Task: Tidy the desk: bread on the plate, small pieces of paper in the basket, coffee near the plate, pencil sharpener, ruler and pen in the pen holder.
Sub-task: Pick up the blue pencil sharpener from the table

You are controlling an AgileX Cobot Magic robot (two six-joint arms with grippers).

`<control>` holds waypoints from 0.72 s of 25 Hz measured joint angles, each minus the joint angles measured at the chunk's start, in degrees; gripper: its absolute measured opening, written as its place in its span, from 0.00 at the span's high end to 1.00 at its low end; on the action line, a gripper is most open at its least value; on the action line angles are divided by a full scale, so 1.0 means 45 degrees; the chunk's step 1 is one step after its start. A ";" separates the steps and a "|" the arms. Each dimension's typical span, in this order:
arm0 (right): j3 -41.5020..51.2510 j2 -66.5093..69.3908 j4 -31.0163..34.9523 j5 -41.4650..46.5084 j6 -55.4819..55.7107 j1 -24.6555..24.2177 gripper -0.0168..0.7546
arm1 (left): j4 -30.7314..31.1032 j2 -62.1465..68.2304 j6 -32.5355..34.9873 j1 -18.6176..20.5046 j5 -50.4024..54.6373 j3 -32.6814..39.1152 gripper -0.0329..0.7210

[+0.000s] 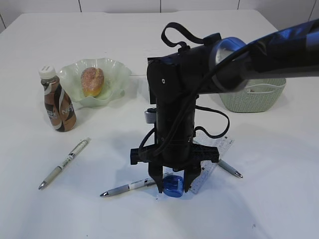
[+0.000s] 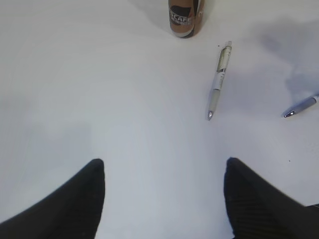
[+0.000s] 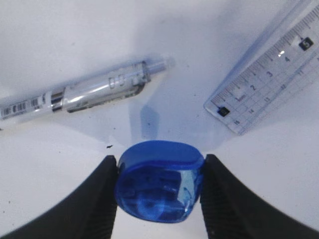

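Now the right claw is closed around the blue pencil sharpener, which is just above the counter near its front edge, between a pen and the ruler. Meanwhile the left claw stands released above bare counter, holding nothing.
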 joint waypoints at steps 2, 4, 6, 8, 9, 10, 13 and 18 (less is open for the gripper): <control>-0.0168 0.0000 -0.0057 0.0245 -0.0086 0.0000 0.48 | 0.0000 0.0000 0.0000 0.0000 0.0000 0.0000 0.26; -0.0248 0.0000 -0.0058 0.0323 -0.0091 0.0000 0.48 | 0.0000 0.0000 0.0000 0.0000 0.0000 0.0000 0.26; -0.0719 0.0000 -0.0290 0.0628 -0.0266 0.0000 0.48 | 0.0000 0.0000 0.0000 0.0000 0.0000 0.0000 0.26; -0.1404 0.0000 -0.0553 0.0729 -0.0444 0.0000 0.48 | 0.0000 0.0000 0.0000 0.0000 0.0000 0.0000 0.26; -0.1609 0.0000 -0.0679 0.0728 -0.0512 0.0000 0.48 | 0.0000 0.0000 0.0000 0.0000 0.0000 0.0000 0.26; -0.2034 0.0000 -0.0881 0.0728 -0.0587 0.0000 0.48 | 0.0000 0.0000 0.0000 0.0000 0.0000 0.0000 0.26; -0.2903 0.0000 -0.1541 0.0775 -0.0637 0.0000 0.48 | 0.0000 0.0000 0.0000 0.0000 0.0006 0.0000 0.26; -0.3921 0.0000 -0.2897 0.0747 -0.0691 0.0000 0.48 | 0.0000 0.0000 0.0000 0.0000 0.0006 0.0000 0.26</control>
